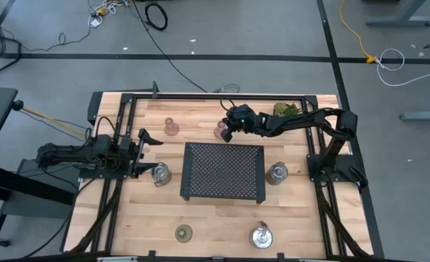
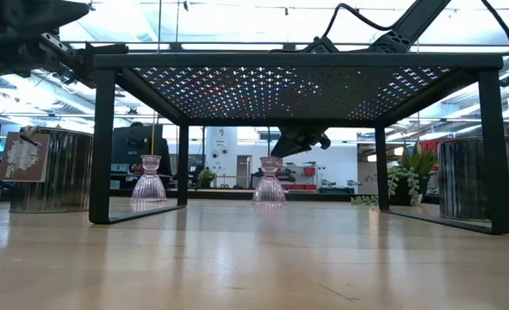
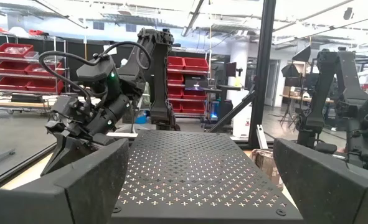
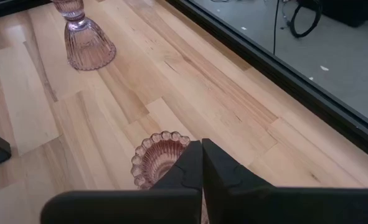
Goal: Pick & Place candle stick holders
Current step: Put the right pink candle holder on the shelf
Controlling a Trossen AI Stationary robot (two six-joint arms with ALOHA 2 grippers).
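Light: bright, even – ceiling lamps overhead | Glare: sheen on tabletop (image 2: 254,258) | Shadows: soft – faint

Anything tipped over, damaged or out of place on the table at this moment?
Nothing stands out. The pink holders stand upright, the black tray sits square mid-table, and the right pincer hangs just above one pink holder, fingers together.

A matte black rectangular metal tray (image 1: 224,172), perforated in a regular grid of small holes, stands on the pale, striped butcher-block wooden table (image 1: 215,215). Beyond the tray's far edge stand two translucent pink ribbed glass candle stick holders (image 1: 171,126) (image 1: 220,131) (one with a beaded rim). Beside the tray's short ends, shiny silver metal holders (image 1: 160,173) (image 1: 277,173); off its near edge, an olive-green holder (image 1: 183,233).
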